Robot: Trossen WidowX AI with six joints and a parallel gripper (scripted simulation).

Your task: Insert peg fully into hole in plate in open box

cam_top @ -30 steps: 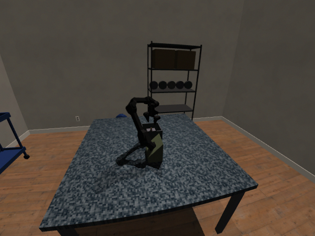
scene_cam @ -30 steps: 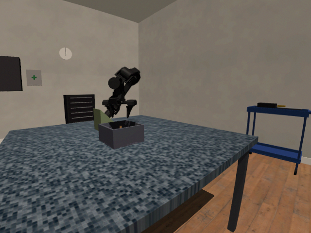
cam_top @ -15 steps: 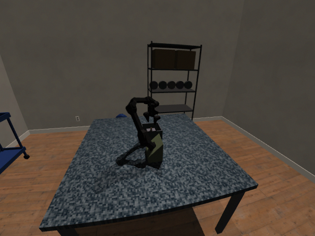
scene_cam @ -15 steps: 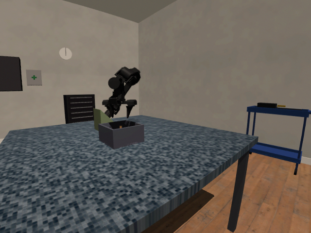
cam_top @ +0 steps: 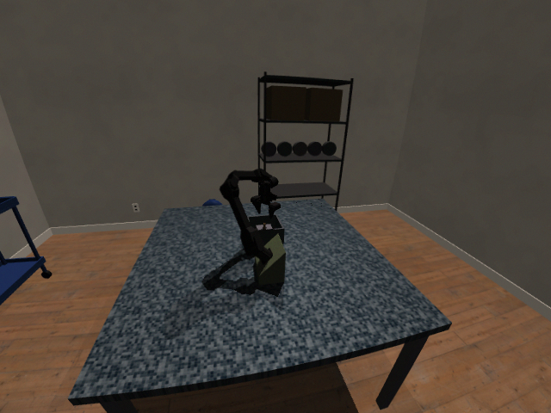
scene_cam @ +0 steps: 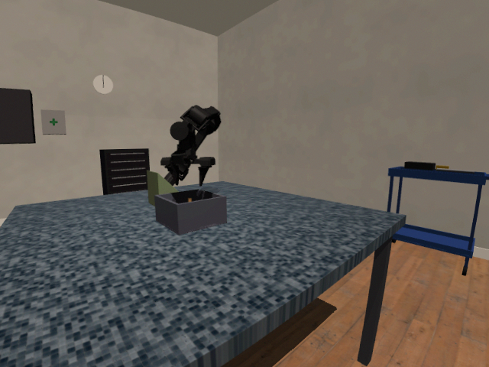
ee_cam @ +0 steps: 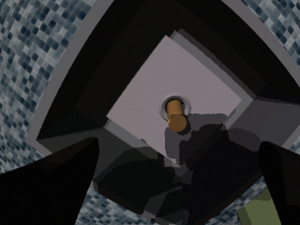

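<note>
While the gripper (ee_cam: 169,202) hangs above the open box (ee_cam: 75,69) with its fingers spread wide and nothing between them, the peg (ee_cam: 175,114) stands in the hole at the centre of the plate (ee_cam: 141,97). The peg appears small, rigid and light. Any re-grip belongs on its exposed upper end, toward 6 o'clock.

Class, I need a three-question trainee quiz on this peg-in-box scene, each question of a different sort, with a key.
1. True or false: the gripper holds the peg.
2. Where does the peg stand? A) on the table B) in the plate hole inside the box C) on the cart
3. Fill in: the gripper hangs ___ the box.

Key: 1 false; 2 B; 3 above.
</note>
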